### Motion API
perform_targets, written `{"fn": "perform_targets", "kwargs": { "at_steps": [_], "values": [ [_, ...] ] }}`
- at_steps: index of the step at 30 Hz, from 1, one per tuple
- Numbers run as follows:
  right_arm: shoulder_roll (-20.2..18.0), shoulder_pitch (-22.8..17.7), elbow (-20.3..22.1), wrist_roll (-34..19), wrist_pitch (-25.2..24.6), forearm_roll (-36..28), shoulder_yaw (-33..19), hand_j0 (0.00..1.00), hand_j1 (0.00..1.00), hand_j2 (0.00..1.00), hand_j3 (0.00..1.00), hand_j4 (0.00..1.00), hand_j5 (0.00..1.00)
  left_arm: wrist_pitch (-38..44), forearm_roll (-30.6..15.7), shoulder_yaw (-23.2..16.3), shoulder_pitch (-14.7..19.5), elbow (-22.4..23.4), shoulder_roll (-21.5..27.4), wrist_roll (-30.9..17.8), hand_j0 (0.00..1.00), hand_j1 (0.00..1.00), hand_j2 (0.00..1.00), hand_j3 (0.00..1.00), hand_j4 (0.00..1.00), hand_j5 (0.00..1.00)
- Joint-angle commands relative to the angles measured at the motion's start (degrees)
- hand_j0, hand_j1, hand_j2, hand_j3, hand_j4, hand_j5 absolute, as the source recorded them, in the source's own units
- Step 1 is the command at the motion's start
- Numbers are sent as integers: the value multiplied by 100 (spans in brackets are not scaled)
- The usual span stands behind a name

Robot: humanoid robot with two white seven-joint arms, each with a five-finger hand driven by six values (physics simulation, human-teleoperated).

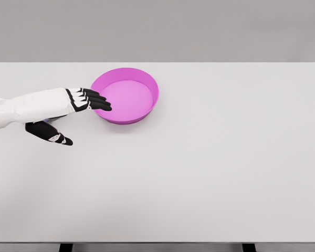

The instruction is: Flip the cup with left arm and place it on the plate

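From the head view, the pink plate (127, 95) sits on the far left-centre part of the white table (199, 168), a shallow round dish with a raised rim. The left hand (68, 113) lies just to the plate's left, its dark fingertips (101, 103) reaching up to the near-left rim of the plate. I can't make out the cup anywhere; if it is there, the hand and forearm hide it.

The table is plain white and runs wide to the right of the plate, with a flat grey wall behind it.

The white forearm comes in from the left edge, level and pointing toward the plate. The fingers are stretched out together, the thumb (55, 136) splayed below; whether they hold anything I cannot tell.
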State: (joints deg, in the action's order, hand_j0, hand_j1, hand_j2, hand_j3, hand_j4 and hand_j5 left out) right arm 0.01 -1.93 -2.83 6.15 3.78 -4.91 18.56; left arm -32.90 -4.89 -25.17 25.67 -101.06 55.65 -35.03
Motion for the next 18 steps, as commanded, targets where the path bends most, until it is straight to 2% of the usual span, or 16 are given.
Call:
{"fn": "perform_targets", "kwargs": {
  "at_steps": [1, 2, 6, 7, 9, 14, 15, 16, 17, 18],
  "values": [
    [-1, 0, -7, -9, 0, -1, 7, 100, 100, 100, 100, 100, 100, 20, -56, 3, 0, -1, -1, 3, 100, 100, 100, 100, 100, 100],
    [-1, 0, -7, -9, 0, -1, -2, 100, 100, 100, 100, 100, 100, 20, -266, 3, -9, -1, 16, 3, 100, 100, 100, 100, 100, 100],
    [-1, -9, -7, -9, 0, -1, -11, 100, 100, 100, 100, 100, 100, 29, -2191, 20, -9, 25, 122, 3, 100, 100, 100, 100, 100, 100],
    [-1, -9, -7, -9, 0, -1, -11, 100, 100, 100, 100, 100, 100, 29, -2367, -6, -18, 69, 140, 3, 100, 100, 100, 100, 100, 100],
    [-1, -9, 2, -9, 0, -1, -11, 100, 100, 100, 100, 100, 100, 29, -2367, -15, -176, 271, 131, 3, 100, 100, 100, 100, 100, 100],
    [-1, -9, 1, -9, 0, -1, -11, 100, 100, 100, 100, 100, 100, 151, -2350, -6, -220, 289, 122, 3, 100, 100, 100, 100, 100, 100],
    [-1, -9, 2, -9, 0, -1, -11, 100, 100, 100, 100, 100, 100, 616, -2341, 3, -237, 254, 96, 3, 100, 100, 100, 100, 100, 100],
    [-1, -9, -7, -9, 0, -1, -11, 100, 100, 100, 100, 100, 100, 1512, -2341, 29, -246, 113, 87, 3, 100, 100, 100, 100, 100, 100],
    [-1, -9, 1, -9, 0, -1, -11, 100, 100, 100, 100, 100, 100, 2452, -2341, 73, -238, 51, 113, 425, 100, 100, 100, 100, 100, 100],
    [-1, -9, -7, -9, 0, -1, -11, 100, 100, 100, 100, 100, 100, 3033, -2341, 73, -211, 60, 122, 742, 100, 100, 100, 100, 100, 100]
  ]
}}
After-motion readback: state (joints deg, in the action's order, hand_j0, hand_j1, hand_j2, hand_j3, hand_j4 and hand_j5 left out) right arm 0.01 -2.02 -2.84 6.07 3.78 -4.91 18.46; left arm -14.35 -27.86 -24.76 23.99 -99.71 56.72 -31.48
